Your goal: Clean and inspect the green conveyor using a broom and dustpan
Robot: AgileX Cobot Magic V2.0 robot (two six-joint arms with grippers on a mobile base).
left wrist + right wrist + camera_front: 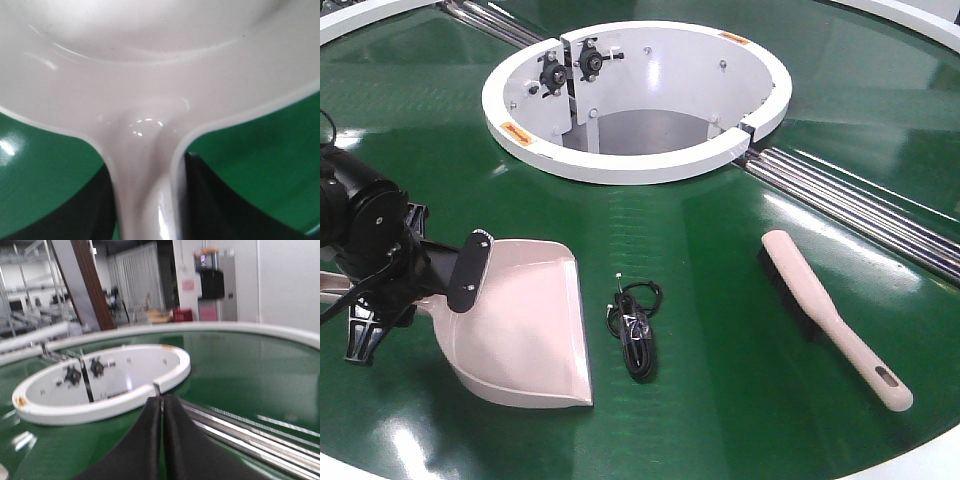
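- Left fingers [470,270]: clenched on the handle of the wide pale pink-beige plastic dustpan [532,330], at the point where the handle widens into the scoop. In the left wrist view a black finger sits on each side of the handle.
- Dustpan: rests on the glossy dark-green conveyor belt [720,300] at its near left.
- Right fingers [159,445]: pressed flat together with nothing between them, above the belt and facing the white ring-shaped opening [107,407].
- Long pale pink-beige plastic broom with black bristles [830,310]: lies flat on the belt at the right, untouched and well apart from the dustpan, with the slotted handle end nearest the camera.
- Small coiled black cable bundle [635,330]: lies on the belt just beside the dustpan, between it and the broom.
- Steel roller rails [860,205]: run from the ring toward the right edge, behind the broom.
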